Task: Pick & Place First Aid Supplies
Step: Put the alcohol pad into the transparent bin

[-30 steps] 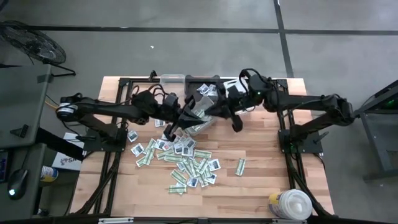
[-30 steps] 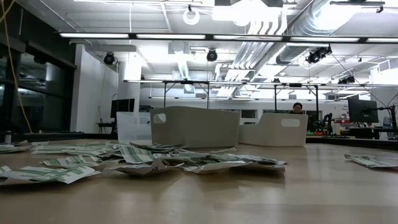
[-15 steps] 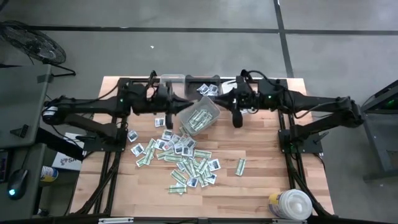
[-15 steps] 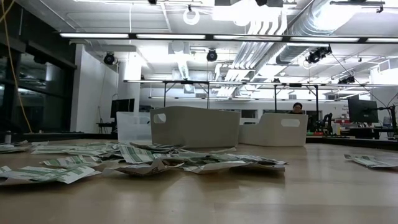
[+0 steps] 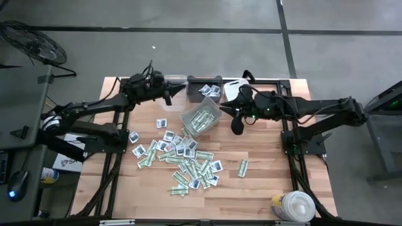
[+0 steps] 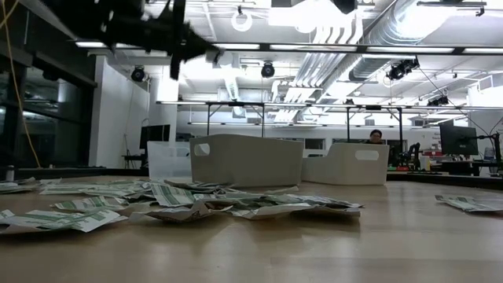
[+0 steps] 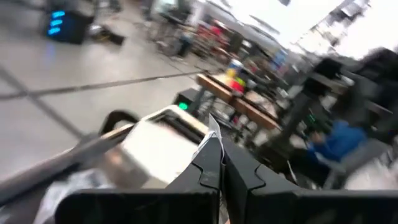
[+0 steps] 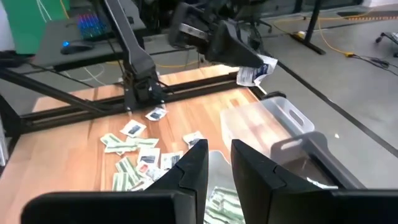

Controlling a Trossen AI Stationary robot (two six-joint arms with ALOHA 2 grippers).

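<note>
The first aid supplies (image 5: 182, 157) lie as a loose pile of green-and-white strips and white packets in the middle of the table, also seen in the low view (image 6: 181, 200). More green strips fill a clear bin (image 5: 201, 118) resting askew on the wood. My left gripper (image 5: 181, 90) hovers near the far edge, shut on one white packet (image 8: 255, 71). My right gripper (image 5: 235, 127) hangs just right of the clear bin. Its fingers (image 8: 193, 165) stand apart with nothing between them. My left gripper pinches the white packet by one edge (image 8: 246, 67) between its two fingertips. The fingers lie about level and point toward the table's right. The rest of the packet sticks out past the tips and droops a little, well clear of the table.
Along the far edge stand an empty clear bin (image 5: 176, 80), a dark bin (image 5: 206, 88) holding white packets and a white bin (image 5: 232, 88). A single strip (image 5: 242, 167) lies right of the pile. A round white tub (image 5: 294, 206) stands at the near right corner.
My left gripper has swung away from the pile toward the table's far edge, turning until it points right, and has come into the top of the low view. The clear bin of strips has settled flat beside my right gripper, which has turned a good deal in place.
</note>
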